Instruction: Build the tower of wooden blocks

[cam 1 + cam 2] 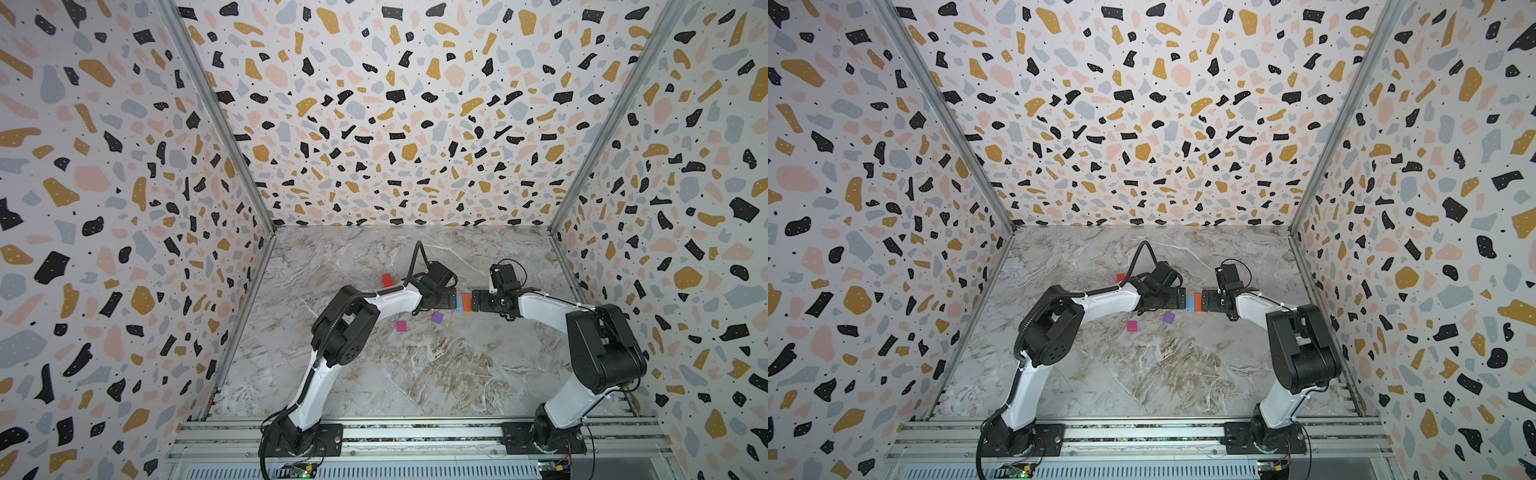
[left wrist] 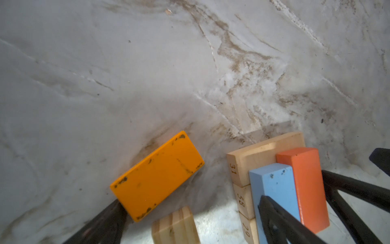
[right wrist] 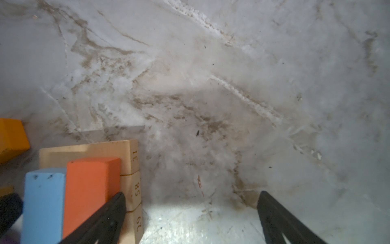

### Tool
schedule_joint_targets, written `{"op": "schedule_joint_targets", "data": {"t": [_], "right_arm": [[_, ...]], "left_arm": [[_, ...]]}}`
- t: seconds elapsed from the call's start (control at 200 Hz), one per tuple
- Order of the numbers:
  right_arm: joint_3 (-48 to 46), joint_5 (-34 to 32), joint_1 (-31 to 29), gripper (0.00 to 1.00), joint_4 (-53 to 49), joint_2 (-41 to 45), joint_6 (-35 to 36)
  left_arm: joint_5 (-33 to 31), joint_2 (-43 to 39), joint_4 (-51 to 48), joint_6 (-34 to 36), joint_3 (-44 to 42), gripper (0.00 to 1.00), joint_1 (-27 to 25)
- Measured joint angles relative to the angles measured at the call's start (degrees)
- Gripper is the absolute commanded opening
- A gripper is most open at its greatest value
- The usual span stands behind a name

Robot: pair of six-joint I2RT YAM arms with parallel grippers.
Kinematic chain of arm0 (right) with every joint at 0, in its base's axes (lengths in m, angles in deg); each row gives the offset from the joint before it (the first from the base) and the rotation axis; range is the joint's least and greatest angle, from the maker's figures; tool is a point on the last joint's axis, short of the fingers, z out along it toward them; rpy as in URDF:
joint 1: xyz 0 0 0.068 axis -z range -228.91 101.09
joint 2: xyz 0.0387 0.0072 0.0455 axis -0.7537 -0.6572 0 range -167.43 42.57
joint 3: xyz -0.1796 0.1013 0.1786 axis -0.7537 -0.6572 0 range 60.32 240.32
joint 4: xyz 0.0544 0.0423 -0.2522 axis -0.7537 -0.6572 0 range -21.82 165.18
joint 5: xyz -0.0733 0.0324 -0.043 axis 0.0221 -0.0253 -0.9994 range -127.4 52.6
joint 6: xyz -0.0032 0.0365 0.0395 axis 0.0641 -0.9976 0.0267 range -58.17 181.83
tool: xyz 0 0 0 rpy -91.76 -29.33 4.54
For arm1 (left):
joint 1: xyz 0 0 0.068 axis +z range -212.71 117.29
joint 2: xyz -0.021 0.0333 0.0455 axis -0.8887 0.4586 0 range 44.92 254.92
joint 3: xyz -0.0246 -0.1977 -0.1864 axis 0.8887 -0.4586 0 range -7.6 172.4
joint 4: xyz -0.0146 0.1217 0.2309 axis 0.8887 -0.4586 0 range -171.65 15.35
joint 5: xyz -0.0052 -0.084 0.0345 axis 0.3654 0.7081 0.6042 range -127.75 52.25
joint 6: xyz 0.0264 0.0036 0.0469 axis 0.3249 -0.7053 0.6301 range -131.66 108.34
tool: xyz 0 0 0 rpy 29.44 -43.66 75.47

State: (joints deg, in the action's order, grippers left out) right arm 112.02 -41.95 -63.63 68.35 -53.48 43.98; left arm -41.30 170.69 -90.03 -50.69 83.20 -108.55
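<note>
The tower (image 1: 462,304) (image 1: 1194,303) stands mid-table: tan numbered bars (image 2: 239,169) (image 3: 132,160) at the base, with a light blue bar (image 2: 274,188) (image 3: 43,202) and an orange-red bar (image 2: 306,183) (image 3: 88,188) side by side on top. My left gripper (image 1: 449,299) (image 2: 190,200) is open at the tower's left side, one finger (image 2: 278,219) over the blue bar. A striped tan block (image 2: 175,227) and a flat yellow-orange block (image 2: 157,175) lie between its fingers. My right gripper (image 1: 477,300) (image 3: 191,196) is open at the tower's right side, one finger (image 3: 105,217) against the orange-red bar, only bare table between its fingers.
Loose wood blocks lie left of the tower in both top views: a red one (image 1: 387,279) (image 1: 1120,277) behind the left arm, a magenta cube (image 1: 401,326) (image 1: 1132,326) and a purple cube (image 1: 437,318) (image 1: 1168,318) nearer the front. Patterned walls (image 1: 124,249) enclose the marble table (image 1: 415,374).
</note>
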Motion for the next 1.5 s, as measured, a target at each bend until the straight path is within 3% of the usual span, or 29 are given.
{"op": "schedule_joint_targets", "data": {"t": [1.497], "right_arm": [[2.05,-0.15,0.26,0.98,-0.44,-2.03,-1.11]], "left_arm": [[0.07,-2.78,0.39,0.42,-4.11,1.00,-0.13]]}}
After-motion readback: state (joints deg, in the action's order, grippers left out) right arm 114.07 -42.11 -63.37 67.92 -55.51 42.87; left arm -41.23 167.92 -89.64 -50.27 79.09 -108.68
